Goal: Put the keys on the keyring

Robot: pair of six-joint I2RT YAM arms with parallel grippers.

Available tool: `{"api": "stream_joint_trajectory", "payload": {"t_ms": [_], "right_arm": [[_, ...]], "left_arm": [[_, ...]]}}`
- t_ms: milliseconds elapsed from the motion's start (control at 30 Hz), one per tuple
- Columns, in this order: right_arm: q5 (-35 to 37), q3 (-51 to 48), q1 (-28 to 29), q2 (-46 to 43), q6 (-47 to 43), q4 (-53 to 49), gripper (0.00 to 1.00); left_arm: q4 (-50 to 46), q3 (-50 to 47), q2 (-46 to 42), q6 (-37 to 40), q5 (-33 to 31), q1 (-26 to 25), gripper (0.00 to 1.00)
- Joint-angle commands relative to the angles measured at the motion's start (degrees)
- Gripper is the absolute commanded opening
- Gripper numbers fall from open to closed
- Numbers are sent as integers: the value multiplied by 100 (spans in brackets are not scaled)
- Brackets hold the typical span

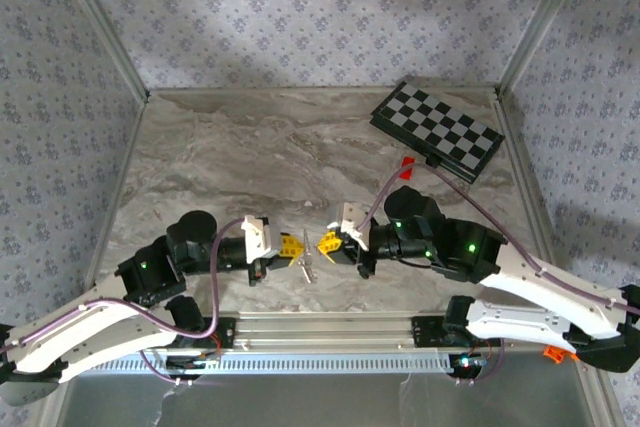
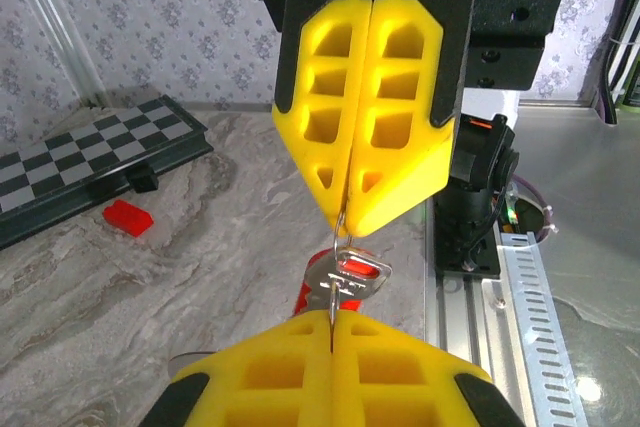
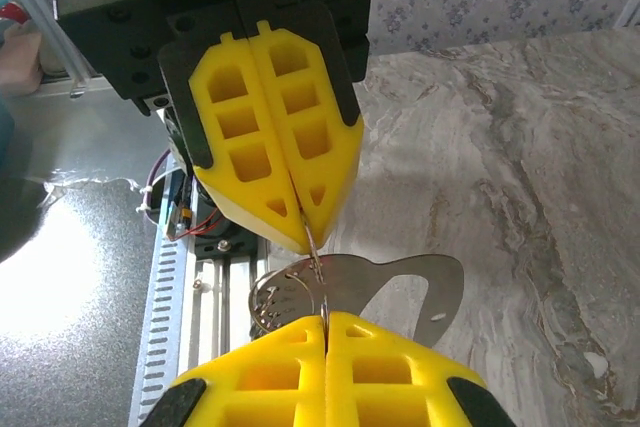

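The keyring (image 2: pixel 341 243) is a thin wire loop stretched between my two grippers high above the table. My left gripper (image 2: pixel 332 319) is shut on one side of it and my right gripper (image 3: pixel 325 319) is shut on the opposite side (image 3: pixel 318 265). A silver key (image 2: pixel 352 269) with something red behind it hangs from the loop. In the right wrist view a flat silver cut-out piece (image 3: pixel 410 282) and a round perforated tag (image 3: pixel 282 299) hang there. From above, the left gripper (image 1: pixel 292 245) and right gripper (image 1: pixel 326 241) meet tip to tip over the dangling keys (image 1: pixel 307 265).
A folded chessboard (image 1: pixel 437 130) lies at the back right, with a small red block (image 1: pixel 407 162) in front of it. The aluminium rail (image 1: pixel 320 327) holding the arm bases runs along the near edge. Patterned walls close in the marble table (image 1: pixel 250 147).
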Motion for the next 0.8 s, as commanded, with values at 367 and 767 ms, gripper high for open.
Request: {"api": "stream_joint_trajectory", "payload": {"t_ms": [367, 767], "right_arm": [[151, -8, 146, 132, -130, 233, 0], [192, -56, 156, 114, -145, 271, 0]], "left_arm": [[488, -96, -112, -133, -107, 14, 0], [536, -128, -157, -121, -187, 11, 0]]}}
